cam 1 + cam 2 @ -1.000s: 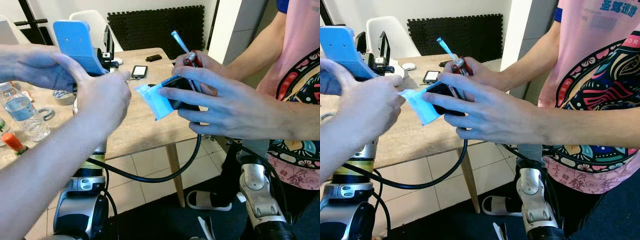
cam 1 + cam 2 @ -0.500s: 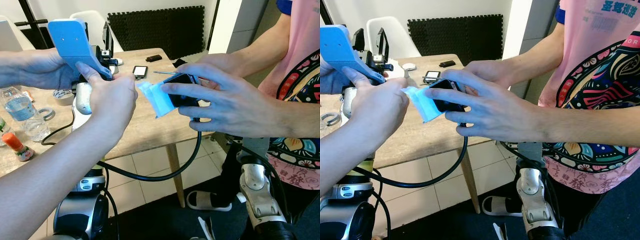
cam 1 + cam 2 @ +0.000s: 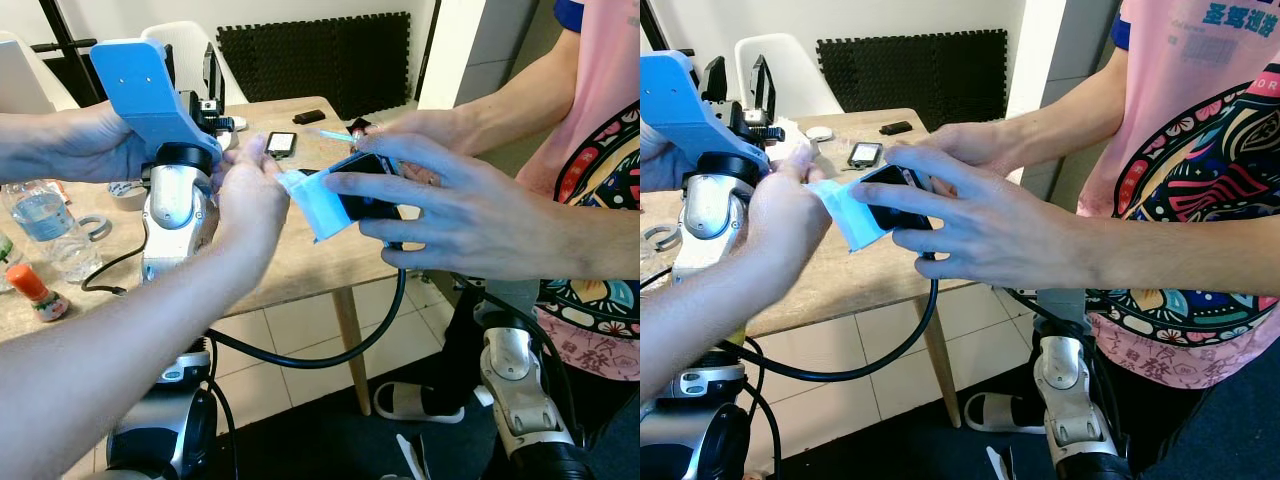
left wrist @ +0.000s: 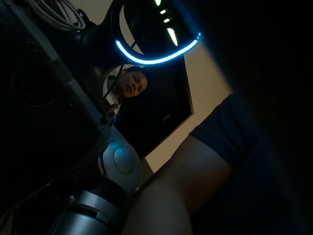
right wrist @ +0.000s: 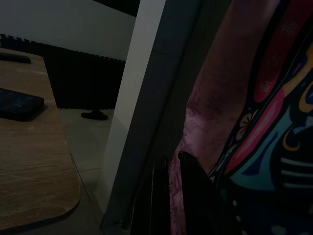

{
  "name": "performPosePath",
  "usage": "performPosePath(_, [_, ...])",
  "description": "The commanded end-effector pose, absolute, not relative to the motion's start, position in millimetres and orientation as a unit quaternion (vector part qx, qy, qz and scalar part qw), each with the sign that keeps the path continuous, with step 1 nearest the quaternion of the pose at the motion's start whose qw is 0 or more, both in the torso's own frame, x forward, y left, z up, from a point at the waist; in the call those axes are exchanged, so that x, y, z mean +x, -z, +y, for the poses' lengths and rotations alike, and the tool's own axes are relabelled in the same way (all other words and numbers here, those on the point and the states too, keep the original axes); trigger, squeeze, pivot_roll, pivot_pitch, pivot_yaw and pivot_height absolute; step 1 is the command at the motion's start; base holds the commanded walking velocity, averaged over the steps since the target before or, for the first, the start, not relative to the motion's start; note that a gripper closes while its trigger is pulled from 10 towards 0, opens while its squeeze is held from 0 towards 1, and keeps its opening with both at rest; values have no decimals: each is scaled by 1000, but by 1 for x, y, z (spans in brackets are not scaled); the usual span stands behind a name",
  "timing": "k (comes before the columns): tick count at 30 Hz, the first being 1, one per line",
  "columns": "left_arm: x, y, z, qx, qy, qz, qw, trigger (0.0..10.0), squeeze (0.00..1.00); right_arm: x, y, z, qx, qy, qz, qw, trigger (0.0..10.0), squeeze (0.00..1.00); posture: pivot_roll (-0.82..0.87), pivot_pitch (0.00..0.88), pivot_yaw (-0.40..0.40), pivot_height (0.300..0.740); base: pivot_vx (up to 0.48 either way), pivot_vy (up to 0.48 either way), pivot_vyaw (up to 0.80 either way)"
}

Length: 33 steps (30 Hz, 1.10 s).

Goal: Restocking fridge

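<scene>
No restocking is under way at this moment — two people are working on the robot itself, close in front of its head camera. A person's hand (image 3: 455, 205) reaches in from the right, gripping a black device (image 3: 362, 190) from which a thick black cable (image 3: 320, 355) loops down toward the robot's body, and another person's hand (image 3: 250, 190) from the left is at the robot's left wrist, while a pale blue sheet hangs from that device. The robot's left arm (image 3: 175, 200) is raised on the left, with a blue mount (image 3: 150, 90) at its top steadied by a further hand (image 3: 95, 145); I cannot tell how far the left hand of the robot is open or whether it holds anything. The right arm (image 3: 515, 385) hangs low beside the person in the pink shirt (image 3: 1200, 180), and in the right wrist view its black fingers (image 5: 193, 188) sit very close together against the shirt with nothing visibly between them, though it is too dark to be sure. No fridge is in view, and the likely stock — a water bottle (image 3: 45, 225) and a small orange-capped bottle (image 3: 32, 288) — stands on the far left of the counter (image 3: 290, 250), well apart from both robot hands. The main risk, as I judge it, is any arm motion now — it could strike or pinch the people's hands, or yank the looped cable and pull the device loose.
</scene>
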<state>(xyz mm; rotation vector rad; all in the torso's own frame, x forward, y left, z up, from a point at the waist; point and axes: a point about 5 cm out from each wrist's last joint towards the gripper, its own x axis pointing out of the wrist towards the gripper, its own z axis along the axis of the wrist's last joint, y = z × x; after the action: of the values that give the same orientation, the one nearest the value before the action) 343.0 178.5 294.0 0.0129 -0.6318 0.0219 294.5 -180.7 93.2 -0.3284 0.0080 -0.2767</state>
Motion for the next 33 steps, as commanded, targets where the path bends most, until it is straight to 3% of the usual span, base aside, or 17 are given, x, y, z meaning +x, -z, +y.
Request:
performPosePath(1, [346,-285,179,13,-12,-287,958,10000,0,291,-86,-186,-163,146,23,975,10000,0,-21,0,-25,740,0,0,0])
performPosePath(33, [346,-286,181,13,-16,-290,957,10000,0,291,-85,-186,-161,148,24,975,10000,0,-22,0,-23,740,0,0,0])
